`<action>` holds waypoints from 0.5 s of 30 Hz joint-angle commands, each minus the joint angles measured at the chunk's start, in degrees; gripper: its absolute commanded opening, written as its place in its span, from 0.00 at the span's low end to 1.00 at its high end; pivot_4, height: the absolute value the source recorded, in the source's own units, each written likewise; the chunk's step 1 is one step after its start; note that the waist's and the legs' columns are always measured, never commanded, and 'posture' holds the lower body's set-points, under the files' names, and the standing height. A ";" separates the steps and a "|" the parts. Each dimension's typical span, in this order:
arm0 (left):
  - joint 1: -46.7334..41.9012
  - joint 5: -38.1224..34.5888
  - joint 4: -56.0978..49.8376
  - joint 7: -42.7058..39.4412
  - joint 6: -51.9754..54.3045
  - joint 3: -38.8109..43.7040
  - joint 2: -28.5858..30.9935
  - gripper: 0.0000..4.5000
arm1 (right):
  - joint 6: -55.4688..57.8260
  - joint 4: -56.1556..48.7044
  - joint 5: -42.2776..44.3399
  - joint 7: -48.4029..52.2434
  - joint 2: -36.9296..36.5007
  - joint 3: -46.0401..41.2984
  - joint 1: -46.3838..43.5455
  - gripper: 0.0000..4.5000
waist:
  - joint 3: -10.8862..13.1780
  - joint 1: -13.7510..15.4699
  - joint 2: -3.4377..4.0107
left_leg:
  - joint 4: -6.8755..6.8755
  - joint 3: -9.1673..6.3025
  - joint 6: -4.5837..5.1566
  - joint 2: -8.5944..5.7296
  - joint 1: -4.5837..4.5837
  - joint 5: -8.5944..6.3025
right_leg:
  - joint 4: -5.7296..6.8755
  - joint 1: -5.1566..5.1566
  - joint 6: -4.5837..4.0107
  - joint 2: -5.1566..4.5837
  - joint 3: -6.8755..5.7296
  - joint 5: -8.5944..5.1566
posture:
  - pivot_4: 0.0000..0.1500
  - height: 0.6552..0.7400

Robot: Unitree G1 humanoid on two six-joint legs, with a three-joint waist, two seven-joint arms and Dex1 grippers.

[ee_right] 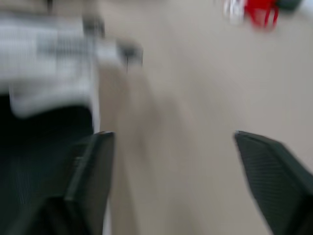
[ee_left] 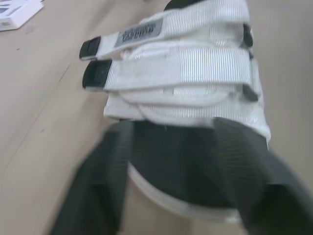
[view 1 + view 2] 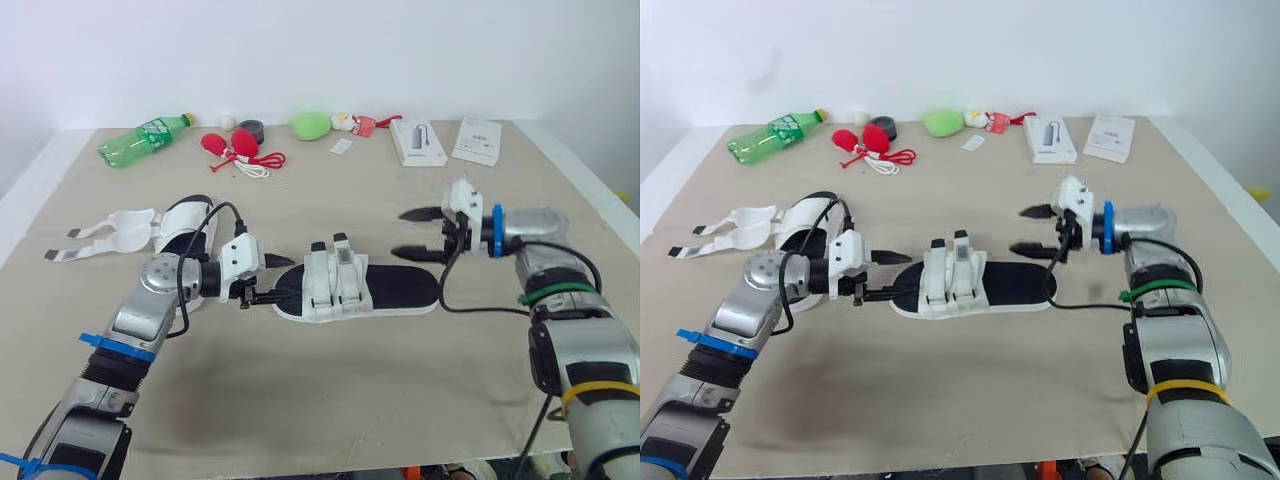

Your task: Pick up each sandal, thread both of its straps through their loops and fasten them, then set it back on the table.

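Note:
One sandal [image 3: 355, 288] with a black footbed lies flat mid-table, both white straps [image 2: 181, 63] folded across it. My left gripper [image 3: 268, 279] is open at its left end, fingers straddling the sole tip. At the sandal's right end my right gripper [image 3: 417, 233] hovers open, its lower finger just over the sole. A second sandal [image 3: 160, 232] lies at the left behind my left arm, its white straps [image 3: 105, 232] spread loose on the table.
Along the table's far edge lie a green bottle [image 3: 140, 140], red items with a cord [image 3: 238, 150], a dark tape roll [image 3: 250, 129], a green object [image 3: 311, 125], a white box [image 3: 417, 141] and a booklet [image 3: 478, 140].

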 commanded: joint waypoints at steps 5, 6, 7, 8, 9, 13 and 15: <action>3.32 -4.29 -12.19 0.36 5.34 3.67 3.33 0.99 | -6.99 1.10 -2.19 -5.77 4.42 -1.04 -1.31 1.00 | 0.07 -1.12 0.01 | -0.08 -0.05 -0.03 0.00 0.10 0.02 | 0.06 0.06 -0.03 0.04 0.01 -0.04 | 1.00 1.00; 3.89 -4.34 -12.91 0.67 5.72 3.81 3.49 0.99 | -7.26 1.23 -2.40 -6.20 5.25 -1.00 -1.51 1.00 | 0.08 -1.12 0.00 | -0.08 -0.06 -0.03 0.01 0.11 0.02 | 0.06 0.07 -0.02 0.04 0.01 -0.04 | 1.00 1.00; 4.35 -4.39 -13.39 0.84 5.94 3.94 3.64 0.99 | -7.52 1.33 -2.62 -6.39 5.89 -0.92 -1.65 1.00 | 0.08 -1.16 0.00 | -0.07 -0.07 -0.05 0.01 0.11 0.03 | 0.07 0.08 -0.01 0.04 0.00 -0.05 | 1.00 1.00; 4.89 -4.22 -13.90 1.03 6.02 4.01 3.86 0.99 | -7.98 1.41 -2.95 -6.38 6.58 -0.73 -1.75 1.00 | 0.09 -1.16 -0.02 | -0.05 -0.07 -0.06 0.01 0.14 0.05 | 0.07 0.09 0.00 0.04 0.00 -0.02 | 1.00 1.00; 5.40 -4.05 -14.36 1.18 6.04 4.06 4.08 0.99 | -8.47 1.46 -3.23 -6.20 7.18 -0.54 -1.80 1.00 | 0.10 -1.15 -0.02 | -0.03 -0.08 -0.08 0.01 0.13 0.09 | 0.10 0.09 0.02 0.05 0.00 0.01 | 1.00 1.00; 6.99 -4.04 -16.27 2.57 6.61 4.56 4.82 0.99 | -8.97 1.46 -2.86 -3.49 9.99 -0.77 -2.46 1.00 | 0.11 -1.16 -0.04 | 0.09 -0.08 -0.10 0.01 0.13 0.11 | 0.12 0.12 0.05 0.05 0.01 0.07 | 1.00 1.00; 7.36 -4.12 -16.78 3.06 6.79 4.69 5.03 0.99 | -8.96 1.49 -2.87 -2.68 10.43 -1.01 -2.64 1.00 | 0.11 -1.12 -0.05 | 0.09 -0.08 -0.10 0.01 0.13 0.11 | 0.13 0.11 0.05 0.05 0.01 0.08 | 1.00 1.00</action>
